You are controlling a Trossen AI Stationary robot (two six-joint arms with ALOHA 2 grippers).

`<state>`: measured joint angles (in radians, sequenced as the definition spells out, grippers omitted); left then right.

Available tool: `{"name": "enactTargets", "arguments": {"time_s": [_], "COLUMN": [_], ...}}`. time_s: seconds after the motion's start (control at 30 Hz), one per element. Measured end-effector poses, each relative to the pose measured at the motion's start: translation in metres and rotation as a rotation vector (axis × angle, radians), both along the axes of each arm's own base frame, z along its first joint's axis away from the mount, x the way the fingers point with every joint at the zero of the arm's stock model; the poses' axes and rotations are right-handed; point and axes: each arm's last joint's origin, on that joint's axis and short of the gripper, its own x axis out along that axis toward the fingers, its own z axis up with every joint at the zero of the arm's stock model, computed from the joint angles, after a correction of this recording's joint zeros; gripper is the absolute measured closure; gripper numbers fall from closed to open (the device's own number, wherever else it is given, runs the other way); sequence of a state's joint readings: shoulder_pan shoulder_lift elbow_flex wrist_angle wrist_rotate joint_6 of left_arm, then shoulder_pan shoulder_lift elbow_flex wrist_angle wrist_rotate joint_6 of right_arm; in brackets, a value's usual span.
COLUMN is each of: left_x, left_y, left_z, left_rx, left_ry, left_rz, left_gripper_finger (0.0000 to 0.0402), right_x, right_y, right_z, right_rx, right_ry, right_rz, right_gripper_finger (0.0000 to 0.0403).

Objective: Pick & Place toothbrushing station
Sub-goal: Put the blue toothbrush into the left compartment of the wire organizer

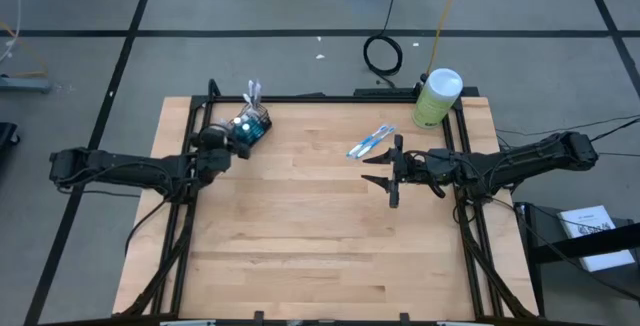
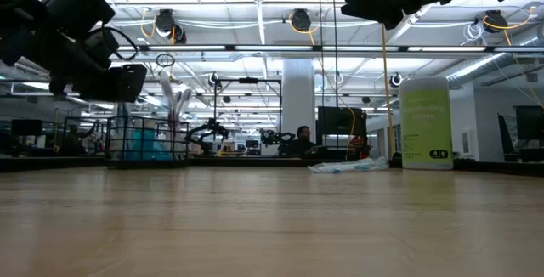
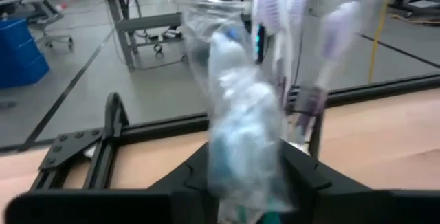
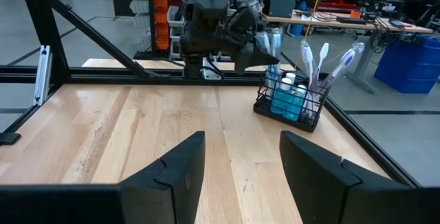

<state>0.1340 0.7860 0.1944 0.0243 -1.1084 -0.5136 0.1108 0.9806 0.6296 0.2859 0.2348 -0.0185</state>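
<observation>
While my left gripper (image 1: 243,137) hangs at the table's (image 1: 300,246) far left corner, it has just let go of a wrapped toothbrush (image 3: 244,141), its fingers opening and the brush pointing up, right at the mesh holder (image 1: 255,124). I read that as the drop-in: the packet now stands in the cup among the brushes already standing there. In my right wrist view those toothbrushes in the holder (image 4: 323,62) lean out of the dark wire basket (image 4: 289,104), heads up, with blue items packed at the bottom.

Moving right across the bare wood, a small bundle of loose toothbrushes (image 1: 370,143) lies flat near the far edge, right of the middle. That is my next stock, I judge. My right gripper (image 1: 392,179) hovers just on the near side of it, fingers well apart and holding nothing, lined up facing across the table.

Further right, a pale green canister (image 1: 437,98) with a white lid stands at the far right corner, out of the way.

The surface is light butcher-block wood in a black frame (image 1: 190,116). Beyond it the low view shows a wide workshop, ceiling lights, a white pillar (image 2: 298,98), benches, and a person (image 2: 303,137) far off.
</observation>
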Motion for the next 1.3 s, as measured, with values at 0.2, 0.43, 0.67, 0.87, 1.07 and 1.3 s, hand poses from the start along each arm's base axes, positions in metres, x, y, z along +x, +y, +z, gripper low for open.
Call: {"name": "enactTargets", "arguments": {"time_s": [0.2, 0.43, 0.67, 0.87, 1.07, 1.3], "left_x": [0.004, 0.006, 0.005, 0.002, -0.005, -0.011], "left_y": [-0.003, -0.004, -0.006, -0.011, -0.015, -0.022], "left_z": [0.006, 0.009, 0.021, 0.037, 0.05, 0.059], "left_rx": [0.041, 0.05, 0.087, 0.151, 0.198, 0.222], "left_ry": [0.007, -0.027, -0.075, -0.108, -0.142, -0.171], "left_rz": [-0.039, -0.043, -0.067, -0.111, -0.112, -0.105], "left_gripper_finger": [0.0247, 0.0216, 0.021, 0.0215, 0.0215, 0.0215], "right_x": [0.0, 0.0, 0.0, 0.0, 0.0, 0.0], "right_y": [0.0, 0.0, 0.0, 0.0, 0.0, 0.0], "right_z": [0.0, 0.0, 0.0, -0.001, -0.001, -0.001], "right_rx": [0.0, 0.0, 0.0, 0.0, 0.0, -0.001], "right_ry": [0.0, 0.0, 0.002, 0.007, 0.007, 0.01], "right_rz": [0.0, 0.0, 0.0, 0.0, 0.0, 0.001], "right_gripper_finger": [0.022, 0.022, 0.022, 0.022, 0.022, 0.022]}}
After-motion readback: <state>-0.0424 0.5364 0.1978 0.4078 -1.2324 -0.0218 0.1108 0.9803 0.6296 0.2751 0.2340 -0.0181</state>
